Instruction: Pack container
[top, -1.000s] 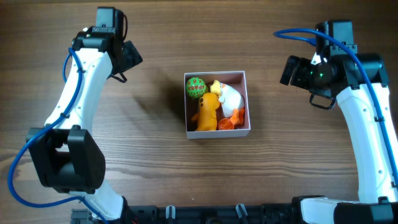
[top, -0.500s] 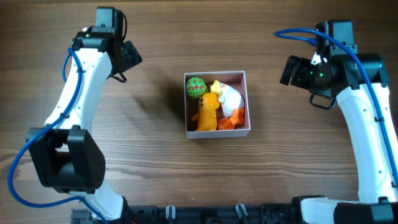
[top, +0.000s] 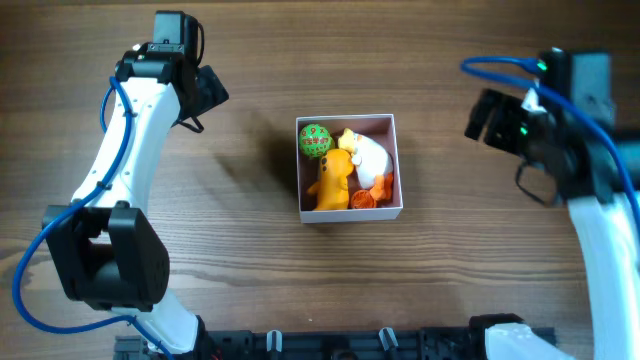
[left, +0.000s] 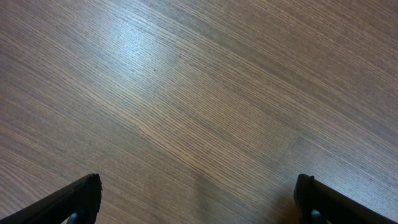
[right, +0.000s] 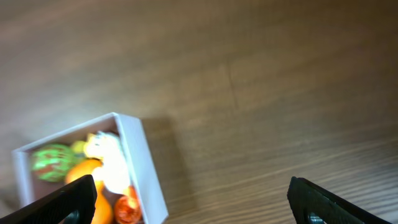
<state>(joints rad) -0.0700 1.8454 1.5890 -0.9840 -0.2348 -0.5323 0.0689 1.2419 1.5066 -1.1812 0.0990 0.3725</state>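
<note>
Your packing looks close to done, judging by how things lie. The container (top: 352, 214) sits on the worktop (top: 250, 270) with toys already inside it, and no toy shows outside the container in any view. No lid shows either, so I cannot tell whether a closing step is left.

Neither arm is working at the container. The left gripper (left: 198, 188) hangs well apart from the container, off its upper-left corner as the overhead camera sees it. Its fingers are spread wide with only bare wood between them. The right gripper (right: 191, 188) hangs well apart off the container's right side, also spread wide and holding nothing.

Here is your count:
- One container.
- One green ball (top: 316, 140) in the container's upper-left corner.
- One orange plush toy (top: 333, 183) below the ball, along the container's left wall.
- One white plush toy (top: 373, 157) with a yellow part, right of those two and touching the orange one.
- Small orange pieces (top: 366, 198) in the container's lower-right corner: one or two, too small to tell.
- Two arms and two grippers, both empty.

A patch of dusty-pink floor shows bare in the container's upper-right corner, so you likely have room if more is to go in.
</note>
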